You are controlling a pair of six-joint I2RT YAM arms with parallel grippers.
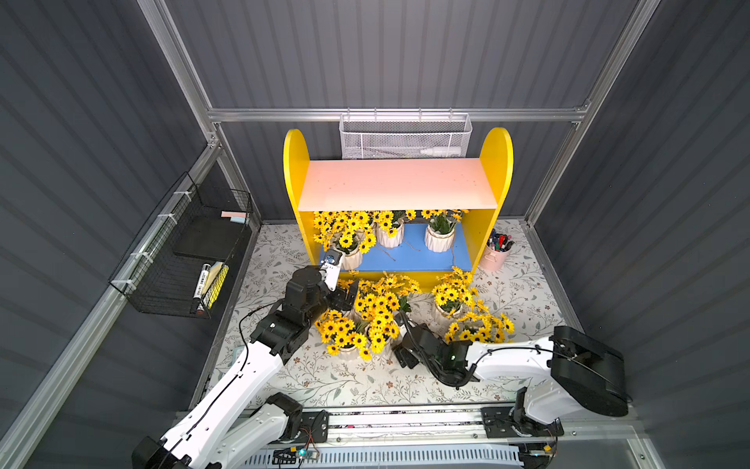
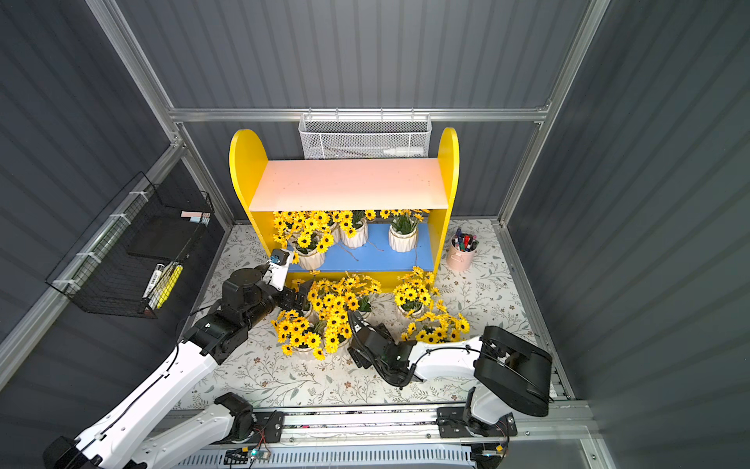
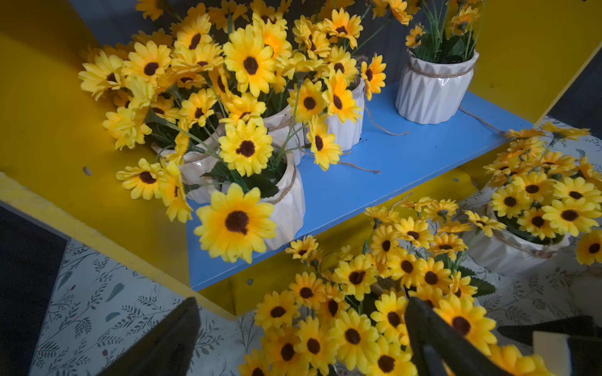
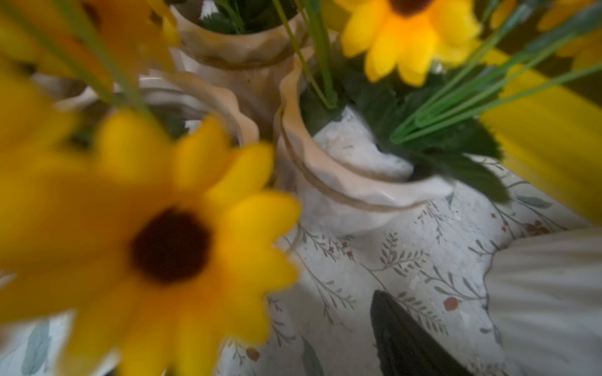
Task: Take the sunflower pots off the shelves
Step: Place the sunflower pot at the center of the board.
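On blue lower board [image 1: 410, 258] of shelves [image 1: 395, 182] we see sunflower pots [image 3: 433, 94], most crowded at one end. Other pots [image 1: 446, 310] stand on table [image 1: 324, 385] in front. Left gripper [image 3: 303, 304] wide open over table flowers, gripping nothing. Right gripper [image 1: 404, 320] deep in flowers; its jaws are at least partly open; we cannot tell how far, or whether they are moving.

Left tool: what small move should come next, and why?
Probably advance the left tool toward the front pot on the blue board: its jaws stand open, that pot sits nearest, and more pots stand on that board.
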